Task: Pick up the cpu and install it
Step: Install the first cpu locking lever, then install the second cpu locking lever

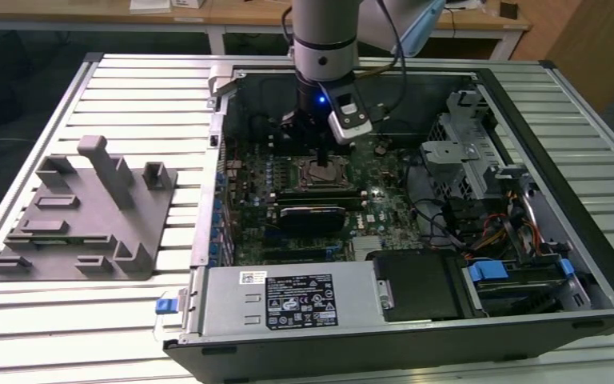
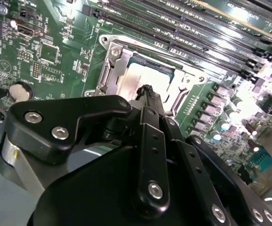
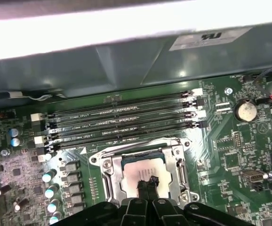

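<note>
Cpu (image 3: 137, 170): seated in motherboard socket (image 3: 108, 165). Gripper (image 3: 148, 182): fingertips together above its plate, nothing clamped. Installation apparently near complete.

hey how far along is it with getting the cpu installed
Done: the cpu already lies inside the socket frame on the motherboard. In hand: the gripper sits right over its top plate. Left: the frame looks unlatched around it.

We observed a slatted metal workbench (image 1: 125, 88) filling the exterior view. At 12 o'clock stood a wooden desk (image 1: 233, 16) with white legs. A wooden cabinet (image 1: 595, 40) occupied 2 o'clock. Dark floor (image 1: 19, 72) lay at 10 o'clock. Lighting was even.
</note>
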`<state>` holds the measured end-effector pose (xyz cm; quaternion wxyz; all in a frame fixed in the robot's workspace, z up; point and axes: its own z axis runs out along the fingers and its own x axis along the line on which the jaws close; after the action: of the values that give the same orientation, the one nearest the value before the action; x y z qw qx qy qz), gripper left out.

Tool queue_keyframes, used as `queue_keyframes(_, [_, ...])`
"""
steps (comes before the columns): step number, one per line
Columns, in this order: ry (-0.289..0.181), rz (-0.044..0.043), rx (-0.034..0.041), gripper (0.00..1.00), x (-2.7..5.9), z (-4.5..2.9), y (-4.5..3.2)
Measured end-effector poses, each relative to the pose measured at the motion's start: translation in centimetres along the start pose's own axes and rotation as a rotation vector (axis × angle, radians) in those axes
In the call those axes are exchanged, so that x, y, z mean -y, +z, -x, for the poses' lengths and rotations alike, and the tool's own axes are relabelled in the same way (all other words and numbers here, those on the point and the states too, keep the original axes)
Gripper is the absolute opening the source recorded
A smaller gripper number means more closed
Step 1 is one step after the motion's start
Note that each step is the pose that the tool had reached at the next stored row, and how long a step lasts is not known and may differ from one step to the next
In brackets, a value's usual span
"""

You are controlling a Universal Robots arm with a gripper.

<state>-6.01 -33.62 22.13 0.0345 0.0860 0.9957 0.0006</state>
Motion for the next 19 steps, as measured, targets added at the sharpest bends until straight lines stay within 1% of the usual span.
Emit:
queue_keyframes(5, [0.000, 0.0000, 0.0000, 0.11, 0.29, 0.08, -0.26])
queue_keyframes(11, [0.000, 0.0000, 0.0001, 0.11, 0.47, 0.12, -0.28])
queue_keyframes(19, [0.000, 0.0000, 0.0000, 0.11, 0.48, 0.12, -0.28])
